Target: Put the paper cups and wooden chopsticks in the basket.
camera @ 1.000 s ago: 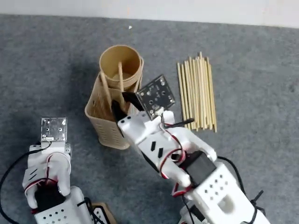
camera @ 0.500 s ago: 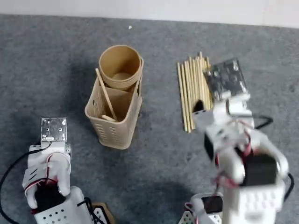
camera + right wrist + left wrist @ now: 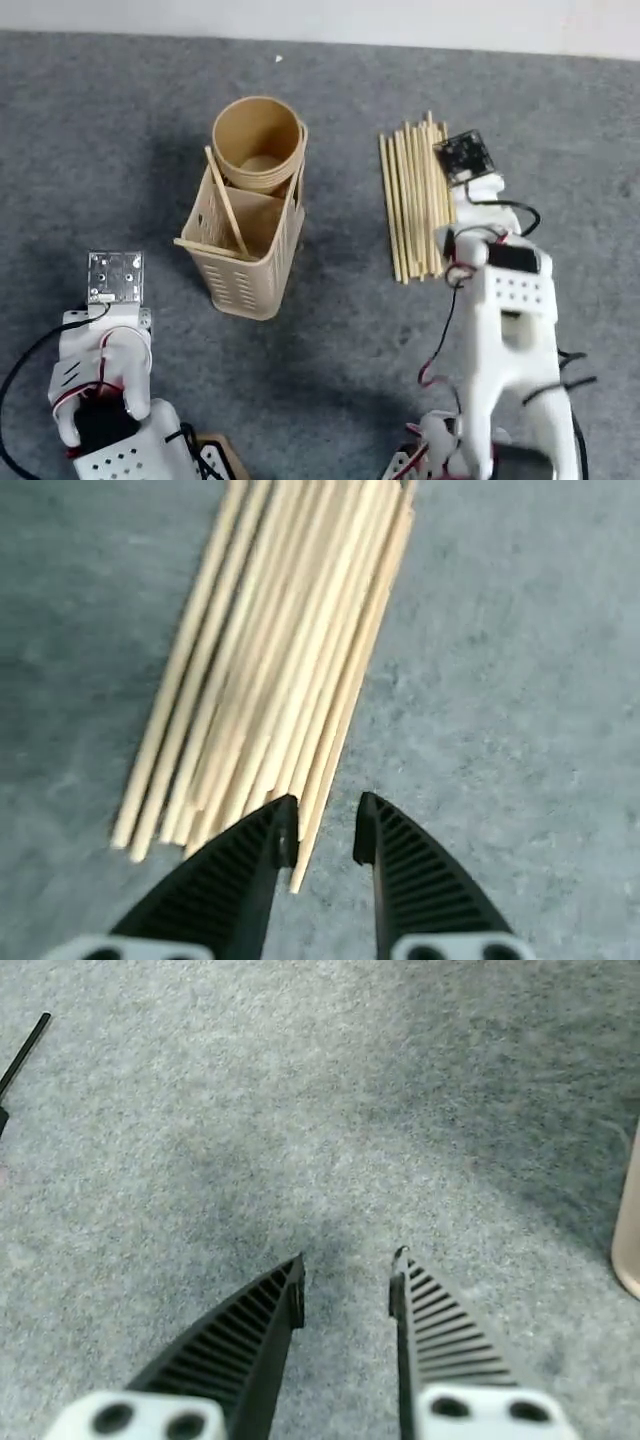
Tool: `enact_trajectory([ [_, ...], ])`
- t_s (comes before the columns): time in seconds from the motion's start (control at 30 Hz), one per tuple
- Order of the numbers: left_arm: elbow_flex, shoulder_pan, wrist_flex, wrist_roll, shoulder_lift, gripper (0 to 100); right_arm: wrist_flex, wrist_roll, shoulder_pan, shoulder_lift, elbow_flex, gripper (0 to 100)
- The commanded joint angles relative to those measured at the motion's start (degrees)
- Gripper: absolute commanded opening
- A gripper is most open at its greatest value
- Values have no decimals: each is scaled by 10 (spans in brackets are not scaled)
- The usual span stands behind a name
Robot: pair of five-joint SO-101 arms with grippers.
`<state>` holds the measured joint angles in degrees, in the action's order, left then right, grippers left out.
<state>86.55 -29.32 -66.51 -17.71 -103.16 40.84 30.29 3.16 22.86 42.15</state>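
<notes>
- Two chopsticks (image 3: 226, 205) are sitting in the basket (image 3: 245, 275); one is leaning against its far divider, the other is lying across its near rim
- A stack of paper cups (image 3: 257, 135) is resting in the basket's far compartment, mouth facing up; the basket is standing upright on the grey carpet (image 3: 120, 130)
- A bundle (image 3: 420, 200) of loose chopsticks is lying flat on the carpet, well apart from the basket, on the right arm's side
- The right gripper (image 3: 322, 832) is hovering at the end of the bundle nearest the arms; its jaws are standing narrowly apart, clamping nothing
- The left gripper (image 3: 345, 1278) is hanging over bare carpet on the basket's opposite side; its jaws are standing apart, gripping nothing
</notes>
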Motion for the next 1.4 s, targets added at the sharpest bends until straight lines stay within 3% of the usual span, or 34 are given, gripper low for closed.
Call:
enact_trajectory([
  [0.0, -1, 6, 7, 4, -2, 171, -18, -16, 7, -94, -71, 109],
  [0.3, -1, 6, 7, 4, -3, 171, -18, -17, 6, -291, -190, 109],
  [0.73, -1, 6, 7, 4, -3, 171, -18, -17, 50, -366, -225, 89],
  [0.83, -1, 6, 7, 4, -3, 171, -18, -17, 48, -364, -225, 2],
  [1.07, -1, 6, 7, 4, -3, 171, -17, -69, 34, -327, -243, 7],
  [1.37, -1, 7, 7, 4, -3, 171, 75, -142, -20, -92, -243, 7],
])
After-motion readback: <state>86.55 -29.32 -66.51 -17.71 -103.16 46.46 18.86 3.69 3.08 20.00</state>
